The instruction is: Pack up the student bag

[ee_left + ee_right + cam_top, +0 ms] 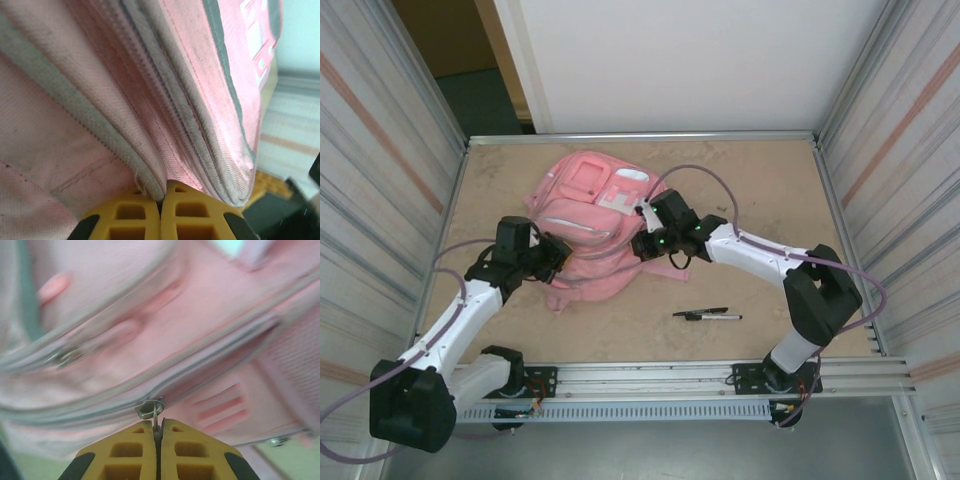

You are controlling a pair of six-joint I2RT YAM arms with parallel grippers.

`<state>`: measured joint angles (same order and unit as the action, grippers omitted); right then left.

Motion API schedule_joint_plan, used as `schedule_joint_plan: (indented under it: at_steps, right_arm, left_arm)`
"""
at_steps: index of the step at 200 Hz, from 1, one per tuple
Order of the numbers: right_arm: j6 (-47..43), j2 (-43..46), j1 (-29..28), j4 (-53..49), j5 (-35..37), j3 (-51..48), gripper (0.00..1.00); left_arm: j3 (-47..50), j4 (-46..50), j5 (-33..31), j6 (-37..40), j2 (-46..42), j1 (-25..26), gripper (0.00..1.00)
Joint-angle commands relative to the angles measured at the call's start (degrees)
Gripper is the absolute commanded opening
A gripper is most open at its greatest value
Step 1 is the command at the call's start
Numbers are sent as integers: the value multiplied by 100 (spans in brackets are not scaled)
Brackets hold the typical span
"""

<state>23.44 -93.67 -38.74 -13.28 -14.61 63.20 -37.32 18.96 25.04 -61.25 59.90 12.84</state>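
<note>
The soft pink student bag (582, 225) lies rumpled, white patch up.

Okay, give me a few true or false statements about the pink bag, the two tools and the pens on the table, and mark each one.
1. The right tool is shut on a metal zipper pull. True.
2. The left tool hangs open above the student bag. False: it is shut, pinching a seam edge of the bag.
3. Two pens lie on the table, outside the bag. True.
4. The student bag is blue. False: it is pink.
</note>
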Motion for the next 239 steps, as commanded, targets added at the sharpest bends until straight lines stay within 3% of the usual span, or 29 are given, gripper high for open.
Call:
schedule_joint_plan:
  at_steps: [1, 22, 45, 55, 67, 87, 101, 126, 150, 173, 198, 221, 239]
  right_arm:
    - [155, -264, 636, -67, 649, 161, 2]
    - [588, -720, 959, -179, 381, 529, 9]
    - [876, -843, 1130, -42, -40, 560, 12]
    - [867, -773, 1141, -133, -43, 547, 20]
    - [761, -579, 1137, -169, 21, 401, 29]
    - [535, -115, 1141, -334, 170, 154, 36]
    - [319, 335, 1094, -448, 327, -10, 39]
    - [-226, 1185, 719, -128, 1094, -494, 50]
    - [-885, 1641, 271, 94, 1677, -572, 52]
    - [-1544, 1910, -61, 878, 1835, -873, 53]
    - [-2044, 1936, -306, 1291, 1933, -918, 53]
    - [-2605, 1589, -289, 1547, 1348, -975, 52]
    - [-3994, 1140, -124, 1059, -1049, -850, 53]
  left_arm:
    - [-628, 912, 832, 1365, 441, -115, 0]
    - [-941, 1582, 777, 1915, 672, -113, 0]
    - [-821, 1461, 798, 1818, 418, -133, 0]
    - [-748, 1385, 686, 1733, 273, -150, 0]
    - [-690, 1367, 518, 1675, 110, -160, 16]
    - [-768, 1528, 555, 1753, -43, -183, 37]
    - [-806, 1634, 519, 1688, -126, -185, 44]
    - [-816, 1474, 438, 1472, -135, -199, 46]
    - [-818, 1174, 200, 1202, 90, -215, 47]
    - [-763, 783, -58, 1011, 511, -236, 48]
    - [-815, 367, 86, 756, 1014, -319, 48]
    - [-1026, 275, 131, 686, 1339, -317, 44]
    - [-1028, 419, -135, 506, 1338, -317, 39]
